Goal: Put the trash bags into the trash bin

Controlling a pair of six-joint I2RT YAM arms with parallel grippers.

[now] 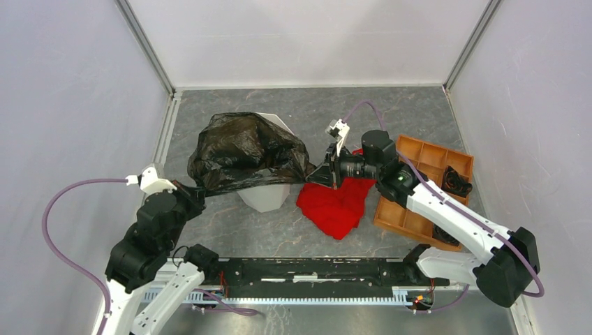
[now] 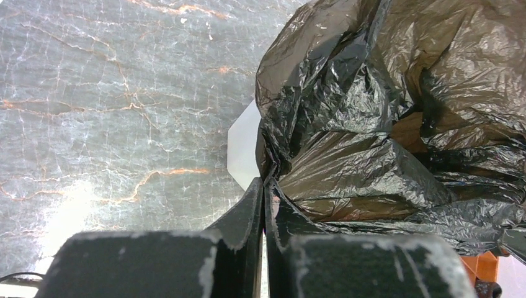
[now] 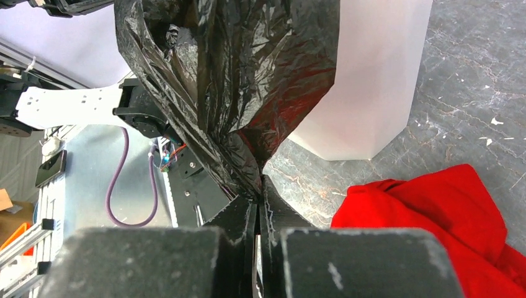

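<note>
progress: the trash bag (image 1: 244, 150) hangs draped over the top of the white trash bin (image 1: 267, 197) on the table (image 1: 419, 112), not yet inside; I judge the pushing down is left | my left pincer (image 2: 265, 186): closed tight on the bag's left edge | my right pincer (image 3: 258, 189): closed on its right corner | bag stretched between the 2 grips

1. The trash bag (image 1: 244, 150) is glossy black, perhaps brown-tinged.
2. The bin (image 1: 269, 195) is white.
3. The cloth (image 1: 338, 206) is red, the tray (image 1: 401, 213) orange.
4. The counter (image 1: 391, 112) is grey, veined white and orange.
</note>
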